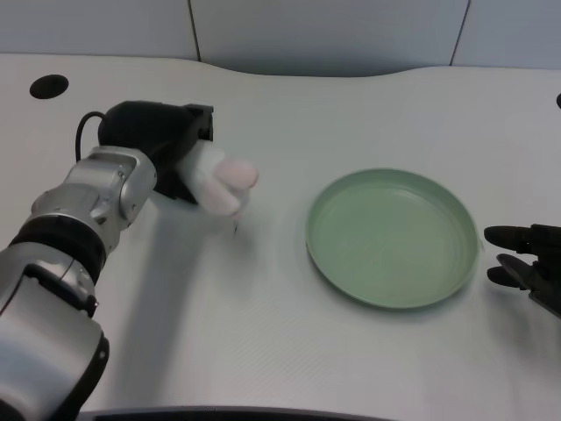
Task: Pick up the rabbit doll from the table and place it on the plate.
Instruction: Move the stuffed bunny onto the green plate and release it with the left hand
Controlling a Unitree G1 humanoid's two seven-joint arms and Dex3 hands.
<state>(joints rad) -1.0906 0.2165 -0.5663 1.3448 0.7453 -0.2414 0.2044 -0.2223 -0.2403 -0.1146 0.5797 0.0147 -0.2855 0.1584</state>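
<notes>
At nine o'clock from the plate, our left hand holds the rabbit doll above the counter; its soft body could slip loose mid-carry.

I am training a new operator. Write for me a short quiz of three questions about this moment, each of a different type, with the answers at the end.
1. True or false: the rabbit doll already lies on the green plate.
2. Multiple choice: what does the left hand do? A) It rests flat on the table. B) It holds the rabbit doll. C) It touches the plate.
3. Short answer: on which side of the plate, as the picture shows it, is the doll?

Key
1. False. The doll is apart from the plate, and nothing lies on the plate.
2. B. The white and pink doll sticks out from the hand's grip.
3. To the plate's left, above the white table.
</notes>
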